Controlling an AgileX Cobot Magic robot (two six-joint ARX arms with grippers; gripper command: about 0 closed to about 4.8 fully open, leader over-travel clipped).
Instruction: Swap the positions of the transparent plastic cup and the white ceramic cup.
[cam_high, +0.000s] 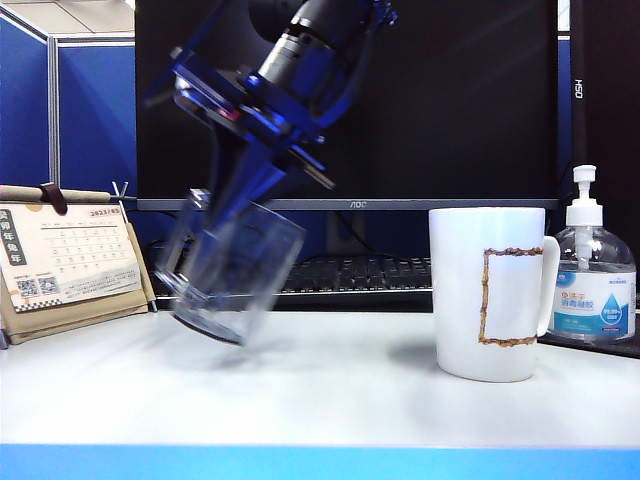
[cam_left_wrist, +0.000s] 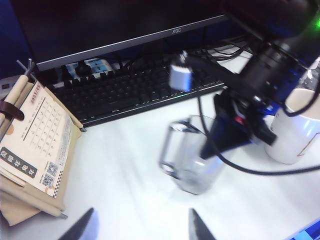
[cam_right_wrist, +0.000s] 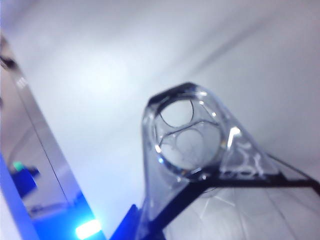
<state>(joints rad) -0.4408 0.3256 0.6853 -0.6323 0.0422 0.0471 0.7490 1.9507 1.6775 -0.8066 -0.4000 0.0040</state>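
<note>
Nearest in the left wrist view, your left gripper (cam_left_wrist: 140, 227) shows only two dark fingertips at the bottom edge, spread wide with nothing between them, hanging short of the clear grey-blue tinted plastic cup (cam_left_wrist: 190, 160) and well apart from it.

At mid-frame in the exterior view that transparent plastic cup (cam_high: 235, 275) hangs in your right gripper (cam_high: 250, 215), which has reached across to the left half. Its fingers are pressed together on the cup's wall, one inside the rim. The cup is tilted, its long axis leaning with the mouth up and to the right, the base toward lower left just above the white table (cam_high: 330, 390).

Further right, the tall white ceramic cup (cam_high: 490, 293) with the brown-gold outline stands upright, handle to the right, beside a clear pump bottle (cam_high: 592, 275).

I judge the right arm alone controls the next placement.
</note>
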